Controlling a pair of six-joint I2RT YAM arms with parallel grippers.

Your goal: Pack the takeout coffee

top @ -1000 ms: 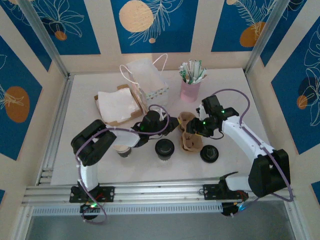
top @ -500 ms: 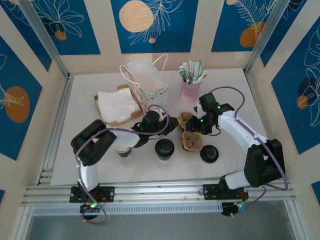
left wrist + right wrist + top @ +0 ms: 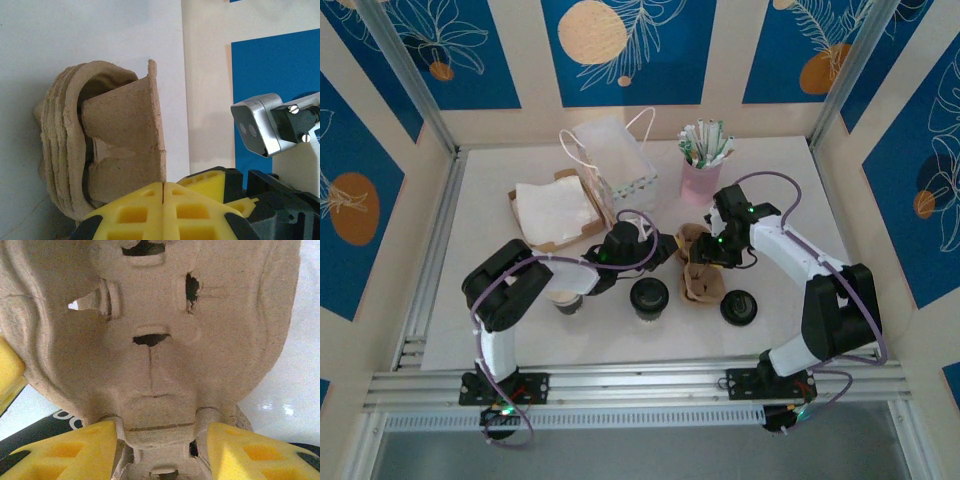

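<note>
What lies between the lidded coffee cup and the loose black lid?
The near end of the brown pulp cup carrier, seen in the top view.

**Takeout coffee: lidded, upright, on the table**

The takeout coffee (image 3: 648, 297) is a small pale-sided paper cup closed by a round black plastic lid. It stands upright on the white table (image 3: 520, 330), near the front centre, just beside the brown pulp cup carrier (image 3: 703, 282).
</note>
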